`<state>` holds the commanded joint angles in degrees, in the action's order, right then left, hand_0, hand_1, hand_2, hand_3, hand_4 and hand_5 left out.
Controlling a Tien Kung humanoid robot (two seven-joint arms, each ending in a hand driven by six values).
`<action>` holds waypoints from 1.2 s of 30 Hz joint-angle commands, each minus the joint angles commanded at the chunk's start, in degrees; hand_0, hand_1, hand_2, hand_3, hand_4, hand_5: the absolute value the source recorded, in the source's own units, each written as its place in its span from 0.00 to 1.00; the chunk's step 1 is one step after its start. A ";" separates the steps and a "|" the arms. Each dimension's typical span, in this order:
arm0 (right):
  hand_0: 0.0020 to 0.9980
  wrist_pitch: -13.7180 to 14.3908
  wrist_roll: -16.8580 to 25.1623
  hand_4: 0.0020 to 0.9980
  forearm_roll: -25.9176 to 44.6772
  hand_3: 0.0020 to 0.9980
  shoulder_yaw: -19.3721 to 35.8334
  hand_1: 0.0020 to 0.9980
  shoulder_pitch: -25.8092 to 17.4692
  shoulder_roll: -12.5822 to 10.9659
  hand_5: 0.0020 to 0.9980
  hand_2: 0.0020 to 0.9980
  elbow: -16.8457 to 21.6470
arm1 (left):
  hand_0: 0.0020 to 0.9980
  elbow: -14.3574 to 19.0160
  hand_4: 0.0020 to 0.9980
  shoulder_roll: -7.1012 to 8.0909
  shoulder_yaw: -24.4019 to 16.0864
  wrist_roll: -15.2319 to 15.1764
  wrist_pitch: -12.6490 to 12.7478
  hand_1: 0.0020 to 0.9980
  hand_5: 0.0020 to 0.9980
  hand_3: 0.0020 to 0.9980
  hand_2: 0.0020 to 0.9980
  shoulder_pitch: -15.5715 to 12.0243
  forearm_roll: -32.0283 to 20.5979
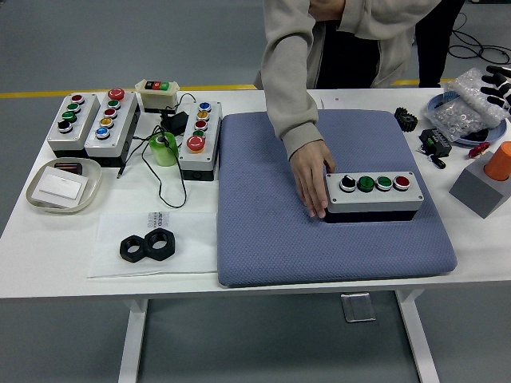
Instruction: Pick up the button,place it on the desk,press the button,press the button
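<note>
A grey button box (373,192) with a black knob, two green buttons and a red button lies on the blue mat (263,239), right of its middle. A person stands at the far side of the table. The person's hand (310,179) reaches down over the mat and lies flat against the left end of the box, fingers pointing toward the near edge. Only the right robot hand is in view, at the right edge.
Three more button boxes (73,121) (112,116) (200,140) and a small one (157,94) stand at the left, with a green roll (164,148), a tray (64,185) and black nuts (148,246). A grey block with an orange cylinder (485,179) and a parts bag (467,108) are at the right.
</note>
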<state>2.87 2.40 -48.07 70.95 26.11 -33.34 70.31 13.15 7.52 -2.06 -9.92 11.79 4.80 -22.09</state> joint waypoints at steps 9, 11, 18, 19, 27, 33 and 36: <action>0.91 -0.13 -0.08 0.62 0.23 0.80 0.07 0.80 -0.57 -0.07 0.50 0.80 -0.10 | 0.74 0.00 0.65 0.00 -0.58 0.28 0.12 0.84 1.00 0.83 0.90 -0.54 0.82; 0.91 -0.17 -0.10 0.62 0.24 0.80 0.06 0.80 -0.71 -0.13 0.50 0.80 -0.09 | 0.74 -0.01 0.65 -0.01 -0.75 0.34 0.16 0.84 1.00 0.83 0.90 -0.72 1.01; 0.91 -0.15 -0.08 0.62 -0.22 0.80 -0.13 0.80 -1.05 -0.16 0.50 0.80 -0.06 | 0.74 -0.02 0.64 0.00 -1.20 0.52 0.22 0.84 1.00 0.83 0.90 -1.16 1.68; 0.91 -0.14 -0.08 0.62 -0.25 0.80 -0.14 0.80 -1.06 -0.16 0.49 0.80 -0.06 | 0.75 -0.02 0.64 0.00 -1.22 0.52 0.22 0.84 1.00 0.83 0.90 -1.18 1.70; 0.91 0.42 -0.29 0.64 -4.54 0.80 -0.55 0.80 -0.56 -0.29 0.47 0.80 0.26 | 0.74 0.01 0.64 0.10 -0.43 0.16 0.07 0.84 1.00 0.83 0.90 -0.93 0.65; 0.94 2.20 -1.83 0.80 -16.09 0.85 -2.19 0.84 0.62 -0.12 0.37 0.85 2.22 | 0.74 0.01 0.64 0.13 -0.05 0.00 0.01 0.84 1.00 0.83 0.90 -0.62 -0.02; 0.94 4.54 -3.67 0.80 -22.45 0.85 -4.11 0.84 1.66 0.55 0.37 0.85 3.65 | 0.74 0.01 0.64 0.17 0.12 -0.09 -0.01 0.84 1.00 0.83 0.90 -0.58 -0.31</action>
<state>7.42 -1.27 -70.52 66.84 27.76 -32.80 73.96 13.16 7.69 -1.94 -10.01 11.79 4.22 -22.40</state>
